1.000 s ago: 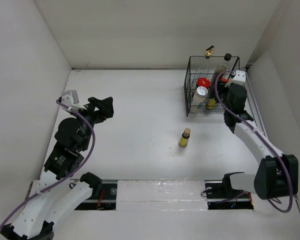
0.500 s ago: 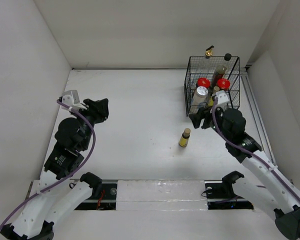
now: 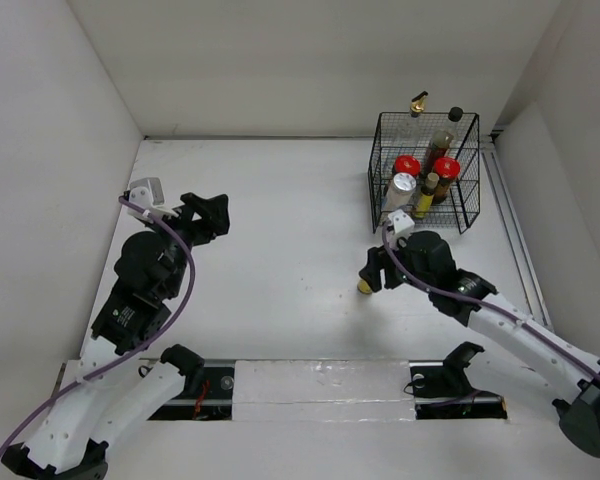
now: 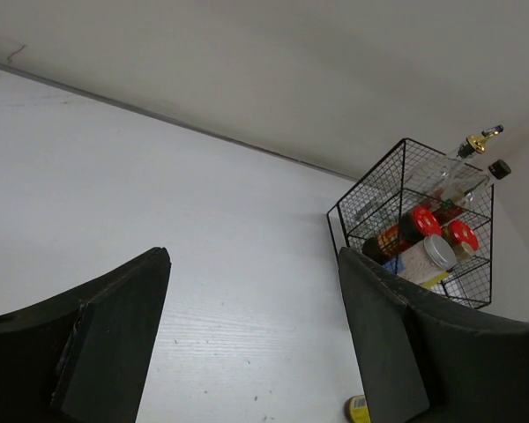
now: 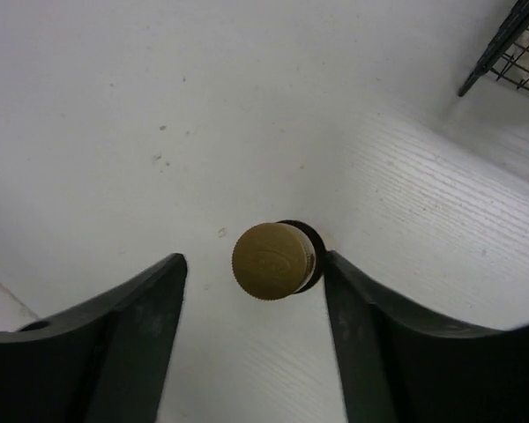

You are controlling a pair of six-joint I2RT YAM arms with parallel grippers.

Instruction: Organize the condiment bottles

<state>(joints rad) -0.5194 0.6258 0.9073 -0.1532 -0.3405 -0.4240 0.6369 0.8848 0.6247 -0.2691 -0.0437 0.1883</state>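
One small yellow brown-capped bottle (image 3: 363, 287) stands alone on the white table. My right gripper (image 3: 372, 272) hovers over it, open, with a finger on each side of its cap. In the right wrist view the brown cap (image 5: 269, 262) sits between the open fingers (image 5: 132, 326), close to the right one and not gripped. The other bottles stand in the black wire basket (image 3: 375, 150): tall clear gold-spouted (image 3: 418, 103), dark black-capped (image 3: 450, 125), two red-lidded (image 3: 407, 165), silver-lidded (image 3: 404, 182), small yellow (image 3: 428, 190). My left gripper (image 3: 205, 215) is open and empty at the far left.
White walls close in the table at the back, left and right. The basket stands in the back right corner, also seen in the left wrist view (image 4: 367, 175) and at the right wrist view's top right (image 5: 511, 44). The arm bases sit along the near edge.
My right gripper has left the basket, with the second yellow bottle now standing inside it, and swung forward and left to above the lone yellow bottle. The left arm has barely shifted.
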